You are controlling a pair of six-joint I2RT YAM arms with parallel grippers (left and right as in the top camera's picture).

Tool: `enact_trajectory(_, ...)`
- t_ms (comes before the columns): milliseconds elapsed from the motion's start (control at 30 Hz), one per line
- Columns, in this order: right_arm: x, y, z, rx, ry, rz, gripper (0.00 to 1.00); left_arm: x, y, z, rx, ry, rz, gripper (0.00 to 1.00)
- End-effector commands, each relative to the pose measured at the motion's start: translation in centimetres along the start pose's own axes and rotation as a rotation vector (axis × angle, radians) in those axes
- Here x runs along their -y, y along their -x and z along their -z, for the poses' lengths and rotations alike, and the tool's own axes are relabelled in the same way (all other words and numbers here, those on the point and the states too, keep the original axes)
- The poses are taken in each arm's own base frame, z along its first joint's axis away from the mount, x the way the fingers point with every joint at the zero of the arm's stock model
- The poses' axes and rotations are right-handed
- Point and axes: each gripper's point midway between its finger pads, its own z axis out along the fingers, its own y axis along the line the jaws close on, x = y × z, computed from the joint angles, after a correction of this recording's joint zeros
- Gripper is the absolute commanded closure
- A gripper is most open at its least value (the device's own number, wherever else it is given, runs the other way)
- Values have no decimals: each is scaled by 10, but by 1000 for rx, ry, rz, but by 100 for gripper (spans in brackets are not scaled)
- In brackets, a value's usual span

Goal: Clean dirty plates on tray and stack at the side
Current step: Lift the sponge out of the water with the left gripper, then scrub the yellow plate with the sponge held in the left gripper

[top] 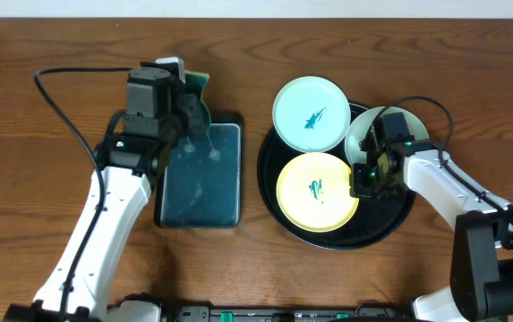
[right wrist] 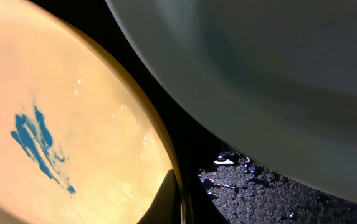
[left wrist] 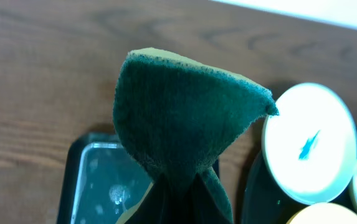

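Observation:
The black tray (top: 380, 221) holds three plates. A bluish-white plate (top: 311, 114) with a teal smear lies at its upper left and also shows in the left wrist view (left wrist: 309, 143). A yellow plate (top: 318, 190) with a teal smear lies at the front. A third pale plate (top: 363, 132) sits at the right, partly under my right arm. My right gripper (top: 362, 182) is shut on the yellow plate's (right wrist: 72, 124) right rim, its fingertips (right wrist: 169, 198) straddling the edge. My left gripper (top: 192, 100) is shut on a green sponge (left wrist: 184, 118), held up over the small tray.
A dark rectangular tray (top: 199, 192) with water drops (left wrist: 97, 180) lies left of the black tray, under the sponge. The black tray's floor (right wrist: 278, 193) is wet beside the yellow plate. The third pale plate (right wrist: 259, 74) looms close above my right fingers. Cables trail behind both arms.

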Motion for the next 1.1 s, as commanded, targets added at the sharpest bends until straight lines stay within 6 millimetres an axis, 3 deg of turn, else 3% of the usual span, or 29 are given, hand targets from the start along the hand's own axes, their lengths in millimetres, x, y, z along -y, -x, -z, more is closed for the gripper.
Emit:
enact_trajectory(0, -3, 5, 2, 14, 2, -10, 99, -7, -18, -19, -87, 29, 37, 93)
enact_trajectory(67, -3, 5, 2, 14, 2, -11, 99, -16, -48, -38, -206, 70, 100, 93)
enact_trajectory(200, -3, 5, 2, 13, 2, -11, 99, -19, -90, -56, -366, 101, 161, 93)
enact_trajectory(467, -3, 5, 2, 13, 2, -11, 99, 12, -137, -72, -536, 39, 139, 93)
enact_trajectory(767, -3, 4, 2, 11, 1, -11, 99, 36, -151, -72, -561, 8, 76, 92)
enact_trajectory(1067, -3, 4, 2, 10, 1, -11, 99, 55, -134, -82, -474, -56, 53, 92)
